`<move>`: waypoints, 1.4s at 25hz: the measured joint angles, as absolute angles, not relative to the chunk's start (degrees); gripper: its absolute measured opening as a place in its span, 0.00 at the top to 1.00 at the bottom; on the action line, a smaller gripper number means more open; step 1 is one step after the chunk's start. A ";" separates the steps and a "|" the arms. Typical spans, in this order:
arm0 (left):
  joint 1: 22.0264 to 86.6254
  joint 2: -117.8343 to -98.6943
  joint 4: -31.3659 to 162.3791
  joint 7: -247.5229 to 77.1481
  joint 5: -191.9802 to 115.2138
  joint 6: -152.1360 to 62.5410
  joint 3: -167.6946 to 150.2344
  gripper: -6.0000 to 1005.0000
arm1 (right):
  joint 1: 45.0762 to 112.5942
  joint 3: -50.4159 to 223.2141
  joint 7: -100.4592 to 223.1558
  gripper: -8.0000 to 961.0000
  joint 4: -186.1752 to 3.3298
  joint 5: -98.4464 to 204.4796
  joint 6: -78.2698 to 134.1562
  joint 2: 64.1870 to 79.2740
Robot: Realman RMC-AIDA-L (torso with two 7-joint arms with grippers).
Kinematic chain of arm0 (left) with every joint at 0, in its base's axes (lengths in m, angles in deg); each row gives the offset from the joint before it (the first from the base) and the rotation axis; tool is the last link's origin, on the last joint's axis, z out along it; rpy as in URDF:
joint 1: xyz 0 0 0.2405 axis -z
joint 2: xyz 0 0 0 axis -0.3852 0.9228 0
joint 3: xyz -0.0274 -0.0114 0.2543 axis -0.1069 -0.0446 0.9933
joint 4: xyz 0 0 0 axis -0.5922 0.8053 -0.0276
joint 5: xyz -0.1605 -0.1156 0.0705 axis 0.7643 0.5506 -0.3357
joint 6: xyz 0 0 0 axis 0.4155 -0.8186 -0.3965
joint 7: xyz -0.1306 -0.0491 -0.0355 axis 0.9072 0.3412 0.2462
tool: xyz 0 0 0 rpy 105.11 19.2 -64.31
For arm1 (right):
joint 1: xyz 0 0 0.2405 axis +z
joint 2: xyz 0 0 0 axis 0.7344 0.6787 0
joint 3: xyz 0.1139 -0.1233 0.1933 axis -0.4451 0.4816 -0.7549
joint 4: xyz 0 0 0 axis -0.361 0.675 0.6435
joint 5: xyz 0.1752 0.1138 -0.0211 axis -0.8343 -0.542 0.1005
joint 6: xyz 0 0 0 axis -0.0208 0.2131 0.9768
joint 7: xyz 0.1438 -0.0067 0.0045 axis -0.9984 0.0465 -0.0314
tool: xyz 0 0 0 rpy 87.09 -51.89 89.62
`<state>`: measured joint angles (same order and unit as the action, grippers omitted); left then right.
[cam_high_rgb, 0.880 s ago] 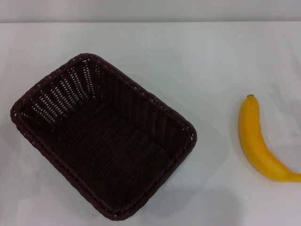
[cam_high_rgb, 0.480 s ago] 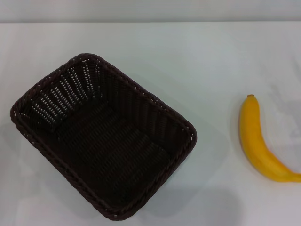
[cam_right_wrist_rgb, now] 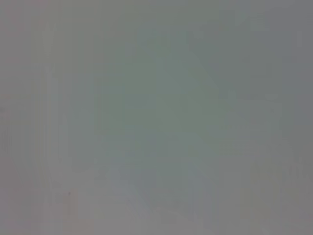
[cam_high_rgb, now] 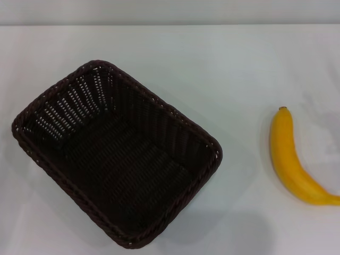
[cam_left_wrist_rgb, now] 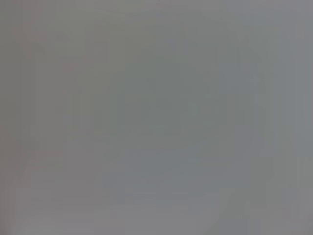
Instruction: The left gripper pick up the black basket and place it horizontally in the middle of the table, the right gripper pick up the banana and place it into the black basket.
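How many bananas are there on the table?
1. The banana lies on the white table, out to the right of the black basket, apart from it. The basket looks empty, so none seem hidden inside.

White matte tabletop [cam_high_rgb: 175,58] fills nearly whole head view. Far edge of tabletop runs straight across top of view. Beyond that edge, narrow band of pale grey wall [cam_high_rgb: 170,10]. Light soft and even; faint diffuse shadows on tabletop near its near edge. Both wrist views show only featureless grey, nothing discernible.
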<state>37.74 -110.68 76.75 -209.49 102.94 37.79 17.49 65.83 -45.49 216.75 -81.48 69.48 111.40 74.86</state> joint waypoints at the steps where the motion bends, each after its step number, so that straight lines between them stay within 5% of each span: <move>1: 37.61 -110.05 79.64 -204.64 100.11 37.38 17.48 0.14 | 65.85 -45.49 216.75 0.10 -81.48 69.48 111.46 74.86; 5: 38.28 -106.22 88.66 -188.40 87.04 36.83 17.66 0.14 | 65.92 -45.49 216.74 0.10 -81.43 69.51 111.68 74.86; 14: 49.56 -93.76 101.32 -156.67 48.60 46.99 17.94 0.17 | 66.11 -45.49 216.67 0.10 -81.34 69.33 112.45 74.86; 17: 54.13 -91.48 102.47 -151.89 38.21 51.61 17.97 0.19 | 66.46 -45.49 216.64 0.10 -81.34 69.47 112.54 74.86; 25: 64.35 -89.48 104.25 -146.89 17.62 59.04 18.05 0.22 | 67.03 -45.49 215.14 0.10 -81.35 69.67 113.47 74.94; 35: 69.98 -92.48 103.88 -145.50 9.44 59.97 23.43 0.25 | 66.96 -45.49 213.92 0.10 -81.61 69.59 114.81 75.04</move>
<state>69.98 -92.48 103.88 -145.50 9.44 59.97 23.43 66.96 -45.49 213.92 -81.61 69.59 114.81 75.04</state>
